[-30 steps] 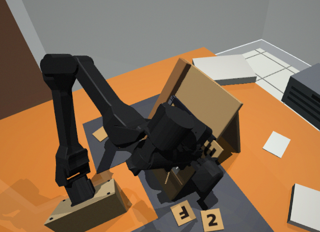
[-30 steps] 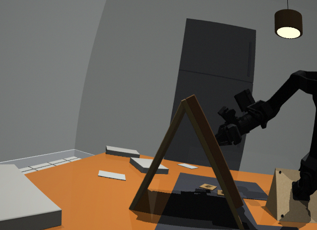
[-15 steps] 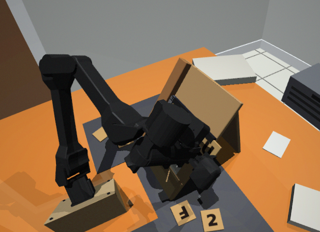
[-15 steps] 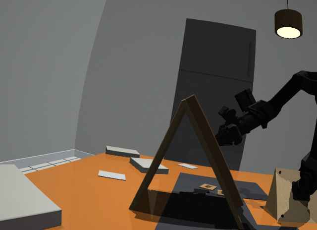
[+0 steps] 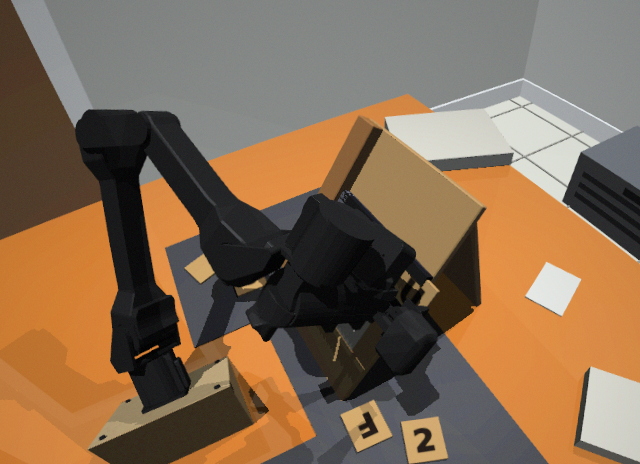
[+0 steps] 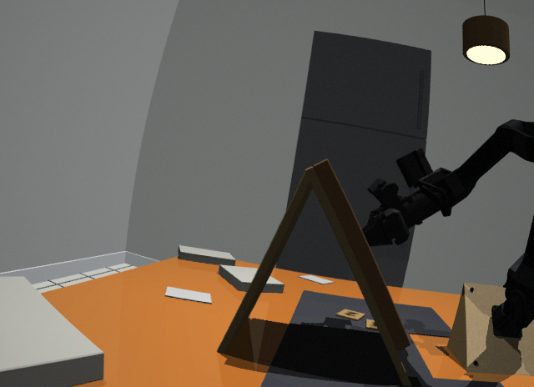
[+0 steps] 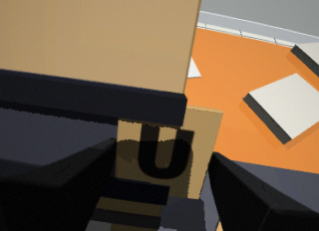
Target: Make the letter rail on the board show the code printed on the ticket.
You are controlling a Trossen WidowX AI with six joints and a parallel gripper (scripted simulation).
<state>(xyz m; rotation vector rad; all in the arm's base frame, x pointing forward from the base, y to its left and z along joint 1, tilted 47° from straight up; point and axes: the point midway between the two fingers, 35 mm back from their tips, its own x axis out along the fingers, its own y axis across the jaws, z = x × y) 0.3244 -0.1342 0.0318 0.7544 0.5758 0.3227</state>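
My gripper [image 5: 410, 292] [image 7: 163, 151] is shut on the U tile [image 5: 432, 294] [image 7: 205, 136], at the right end of the rail on the leaning board [image 5: 413, 201] [image 6: 364, 245] [image 7: 100, 37]. The tile's left part lies behind the rail's dark upper lip [image 7: 90, 99] and its lower lip [image 7: 140, 188]; its right part sticks out. The U is upright in the wrist view. An F tile [image 5: 356, 423], turned round, and a 2 tile [image 5: 423, 439] [image 6: 350, 314] lie on the dark mat [image 5: 485, 412]. The arm hides most of the rail. No code is readable.
Two more tiles, one at the mat's far left [image 5: 200, 269] and one partly under the arm [image 5: 250, 287], show no readable letters. A white card [image 5: 553, 288] [image 6: 188, 294] and pale slabs [image 5: 449, 136] [image 5: 615, 412] lie on the orange counter. The arm's base block [image 5: 180, 423] stands front left.
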